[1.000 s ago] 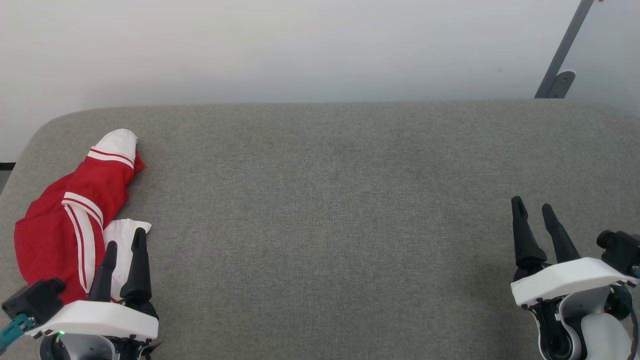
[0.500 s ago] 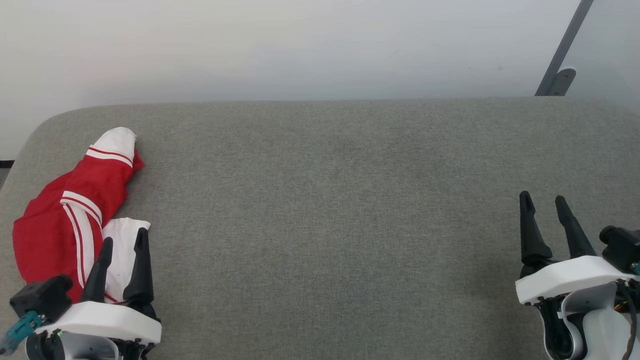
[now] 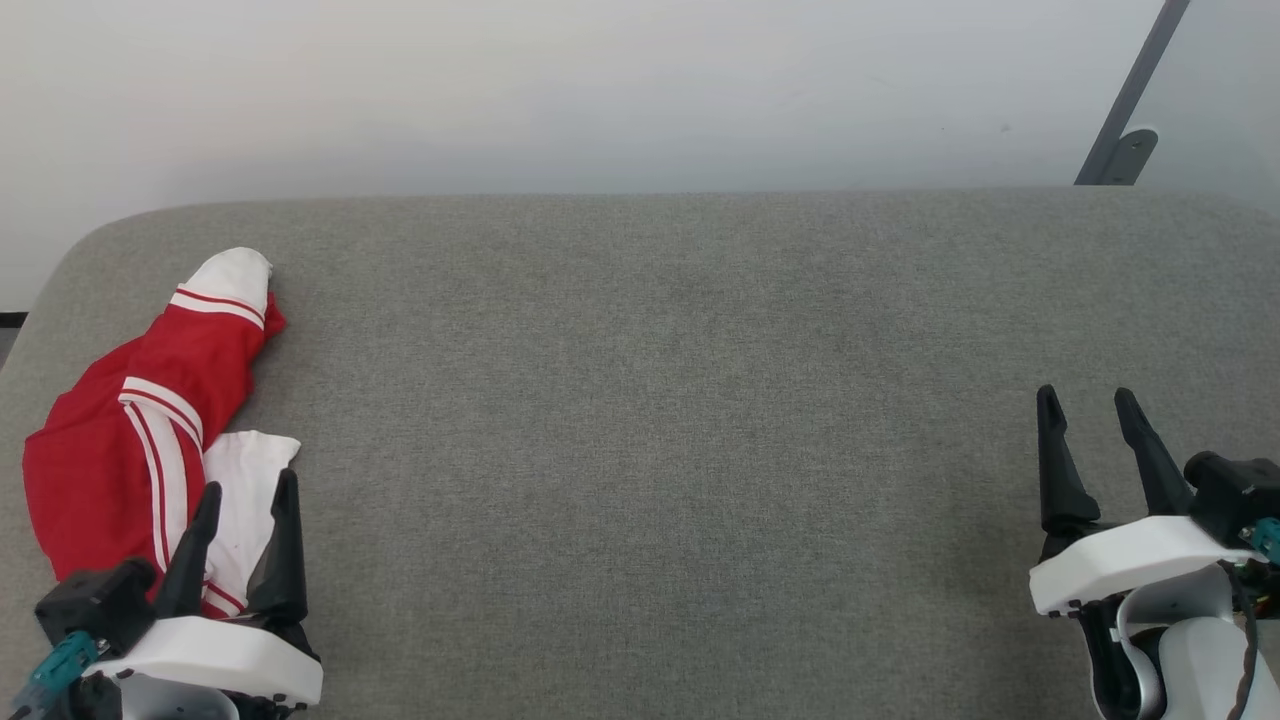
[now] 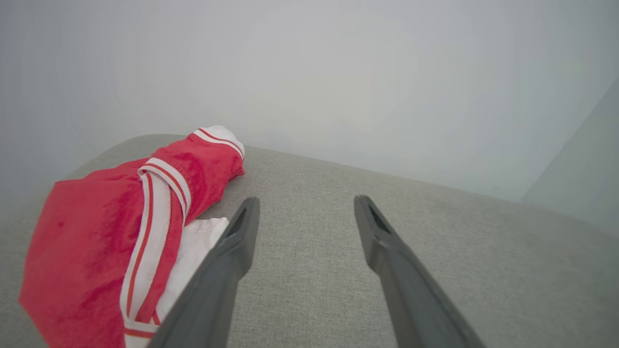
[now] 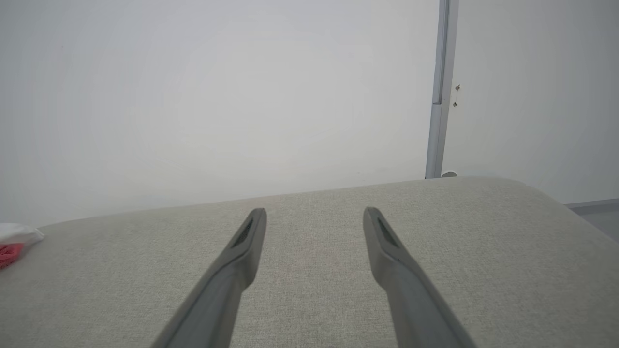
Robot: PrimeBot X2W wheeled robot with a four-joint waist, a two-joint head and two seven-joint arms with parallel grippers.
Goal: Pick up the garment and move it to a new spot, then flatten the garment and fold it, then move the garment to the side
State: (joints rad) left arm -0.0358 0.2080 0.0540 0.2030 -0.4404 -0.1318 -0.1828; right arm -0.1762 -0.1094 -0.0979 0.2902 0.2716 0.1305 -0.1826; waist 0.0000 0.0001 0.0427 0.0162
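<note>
At the nine o'clock edge of the cushion (image 3: 650, 400) the garment (image 3: 110, 440) lies bunched, at ten o'clock of the left gripper (image 3: 248, 487), outside its spread jaws; the right gripper (image 3: 1087, 392), also spread and empty, sits well apart.

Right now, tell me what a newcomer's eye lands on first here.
The bright red garment, crumpled at the left end of the grey padded surface, catches the eye first. The left gripper hangs open beside its white sleeve end; the right gripper, also open, sits far off at the right end.
</note>
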